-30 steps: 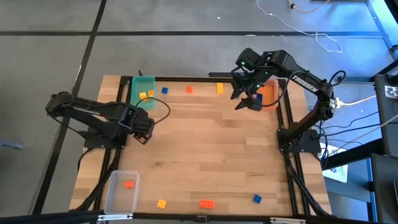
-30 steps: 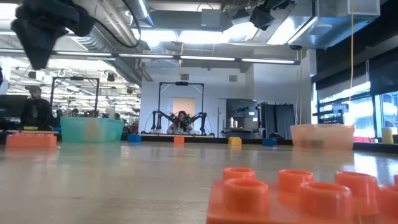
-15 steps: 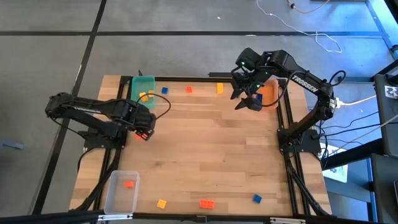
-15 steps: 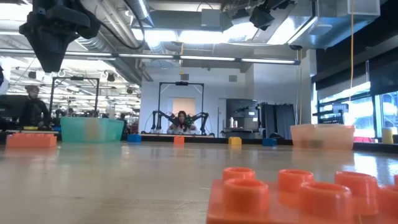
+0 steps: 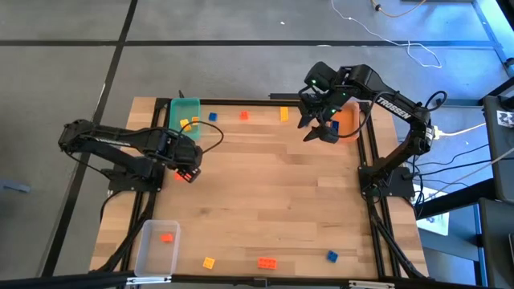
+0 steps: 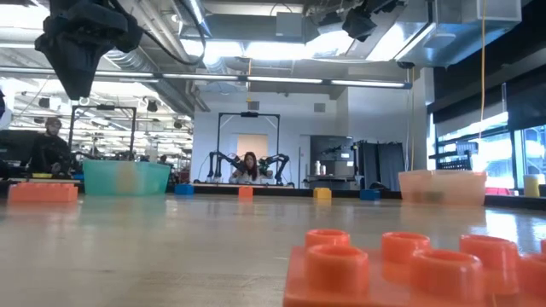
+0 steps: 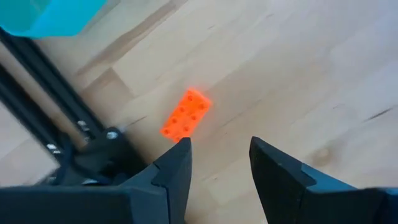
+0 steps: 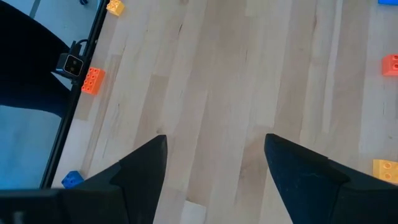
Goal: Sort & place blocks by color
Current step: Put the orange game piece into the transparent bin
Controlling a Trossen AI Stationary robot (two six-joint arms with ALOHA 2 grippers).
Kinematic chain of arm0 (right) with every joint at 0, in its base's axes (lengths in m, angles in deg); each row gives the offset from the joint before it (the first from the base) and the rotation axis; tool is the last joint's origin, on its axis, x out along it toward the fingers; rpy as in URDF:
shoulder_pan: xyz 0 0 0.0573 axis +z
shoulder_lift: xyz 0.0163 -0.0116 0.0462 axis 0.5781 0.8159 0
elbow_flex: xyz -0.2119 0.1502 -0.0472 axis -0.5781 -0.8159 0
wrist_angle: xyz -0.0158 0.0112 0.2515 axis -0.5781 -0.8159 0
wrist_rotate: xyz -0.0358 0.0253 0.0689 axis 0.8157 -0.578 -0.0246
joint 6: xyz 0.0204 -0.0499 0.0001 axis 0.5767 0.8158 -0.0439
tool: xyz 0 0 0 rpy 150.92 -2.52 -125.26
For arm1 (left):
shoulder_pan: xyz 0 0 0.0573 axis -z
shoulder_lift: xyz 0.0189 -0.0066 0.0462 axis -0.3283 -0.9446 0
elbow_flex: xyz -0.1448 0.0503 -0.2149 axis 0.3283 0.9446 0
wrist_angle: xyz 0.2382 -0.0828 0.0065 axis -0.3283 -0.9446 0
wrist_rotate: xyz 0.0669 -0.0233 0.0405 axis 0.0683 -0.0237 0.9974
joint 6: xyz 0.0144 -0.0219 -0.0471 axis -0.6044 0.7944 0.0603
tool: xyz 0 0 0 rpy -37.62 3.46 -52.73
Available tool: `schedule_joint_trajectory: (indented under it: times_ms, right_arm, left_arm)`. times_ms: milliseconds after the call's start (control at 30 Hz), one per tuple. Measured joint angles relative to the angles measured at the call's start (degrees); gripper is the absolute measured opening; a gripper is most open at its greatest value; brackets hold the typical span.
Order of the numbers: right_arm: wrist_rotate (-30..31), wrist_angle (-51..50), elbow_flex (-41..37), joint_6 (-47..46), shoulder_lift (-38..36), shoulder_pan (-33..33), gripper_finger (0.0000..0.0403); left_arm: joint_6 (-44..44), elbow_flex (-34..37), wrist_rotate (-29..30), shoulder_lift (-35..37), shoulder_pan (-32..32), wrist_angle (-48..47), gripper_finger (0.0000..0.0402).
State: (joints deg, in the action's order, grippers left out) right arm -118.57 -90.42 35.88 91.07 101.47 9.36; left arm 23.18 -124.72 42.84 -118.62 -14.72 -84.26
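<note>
Wooden planks make up the bench (image 5: 265, 201), bare through its middle. Left claw (image 7: 217, 158) hangs with fingers apart and empty over an orange-red block (image 7: 185, 114), which lies near the green bin (image 5: 184, 116) beside the bench's black edge rail. Right claw (image 5: 320, 128), fingers spread and empty, hovers by the orange bin (image 5: 347, 122), well apart from the green bin. Other blocks (image 5: 267, 262) dot the edge farthest from the green bin; one sits in the clear bin (image 5: 157, 245). Beyond lies a workshop hall.

L fingers (image 7: 219, 158) over brick (image 7: 185, 114), bin (image 5: 185, 115) behind
</note>
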Motion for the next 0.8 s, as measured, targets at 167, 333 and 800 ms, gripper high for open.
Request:
schedule_joint_trajectory:
  times_ms: [167, 333, 800]
  right_arm:
    - [0.0, 0.0, 0.0, 0.01, 0.0, 0.0, 0.0269]
    - [0.0, 0.0, 0.0, 0.02, 0.0, 0.0, 0.0269]
    - [0.0, 0.02, 0.0, 0.02, 0.0, -0.01, 0.0269]
  left_arm:
    - [-7.58, 0.0, 2.61, 0.0, -0.33, -0.22, 0.0151]
    - [-7.01, 0.0, 4.51, 0.0, -3.41, 0.36, 0.0171]
    - [-22.65, 8.53, -4.53, 0.0, -10.85, 8.91, 0.0294]
